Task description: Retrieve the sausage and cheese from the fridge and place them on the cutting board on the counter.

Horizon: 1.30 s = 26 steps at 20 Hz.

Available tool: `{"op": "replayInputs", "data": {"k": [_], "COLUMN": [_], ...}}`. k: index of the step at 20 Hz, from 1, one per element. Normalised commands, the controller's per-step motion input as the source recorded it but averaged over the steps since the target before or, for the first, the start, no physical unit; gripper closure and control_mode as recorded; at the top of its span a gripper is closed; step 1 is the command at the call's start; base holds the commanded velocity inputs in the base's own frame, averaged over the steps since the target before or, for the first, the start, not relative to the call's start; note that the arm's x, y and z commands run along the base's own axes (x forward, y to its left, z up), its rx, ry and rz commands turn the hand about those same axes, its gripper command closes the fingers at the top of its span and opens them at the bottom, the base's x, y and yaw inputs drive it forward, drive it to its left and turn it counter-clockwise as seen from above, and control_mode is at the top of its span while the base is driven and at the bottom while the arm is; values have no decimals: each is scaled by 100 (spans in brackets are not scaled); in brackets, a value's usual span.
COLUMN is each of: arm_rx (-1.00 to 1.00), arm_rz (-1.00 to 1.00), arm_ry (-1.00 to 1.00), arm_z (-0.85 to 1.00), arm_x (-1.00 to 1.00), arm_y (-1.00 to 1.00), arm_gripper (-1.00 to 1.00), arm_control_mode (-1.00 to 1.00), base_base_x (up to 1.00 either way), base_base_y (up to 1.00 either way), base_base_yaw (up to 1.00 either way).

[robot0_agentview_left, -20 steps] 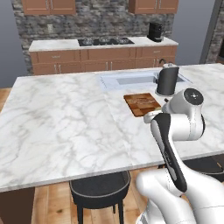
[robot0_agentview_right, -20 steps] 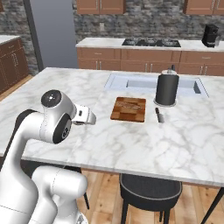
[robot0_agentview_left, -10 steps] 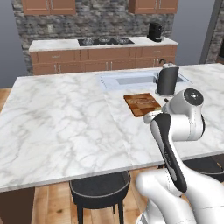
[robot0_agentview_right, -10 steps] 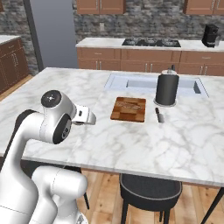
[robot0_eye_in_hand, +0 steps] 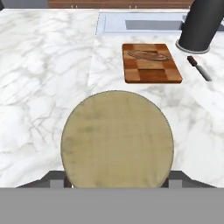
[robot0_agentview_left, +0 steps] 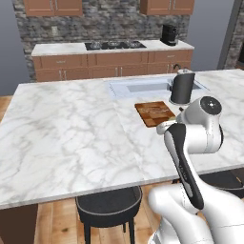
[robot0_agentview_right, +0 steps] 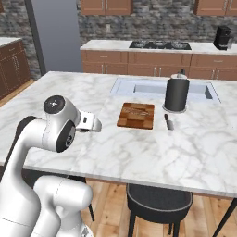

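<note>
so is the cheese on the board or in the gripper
In the gripper: the hand view shows the cheese between its tips, above the counter, short of the board.

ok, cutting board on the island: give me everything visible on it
The flat rectangular reddish-brown wooden cutting board shows a checkered pattern of lighter and darker blocks, with the sausage lying near its far end. It lies flat on the white grey-veined marble counter, just in front of the inset sink. A tall dark cylinder and a small knife stand apart to one side, not touching it. Nothing else rests on the board.
</note>
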Motion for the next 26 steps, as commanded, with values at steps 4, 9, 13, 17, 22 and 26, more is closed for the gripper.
{"op": "replayInputs", "data": {"k": [4, 9, 13, 17, 22, 26], "arm_rx": [0, -2, 0, 0, 0, 0], "arm_rz": [0, 0, 0, 0, 0, 2], "arm_ry": [0, 1, 0, 9, 15, 12], "arm_z": [0, 0, -4, 0, 0, 0], "arm_x": [0, 5, 76, 100, 100, 100], "arm_y": [0, 3, 0, -10, -44, -78], "arm_gripper": [100, 100, 100, 100, 100, 100], "arm_control_mode": [-100, -100, -100, -100, -100, -100], "base_base_x": [0, 0, 0, 0, 0, 0], "base_base_y": [0, 0, 0, 0, 0, 0], "base_base_yaw": [0, 0, 0, 0, 0, 0]}}
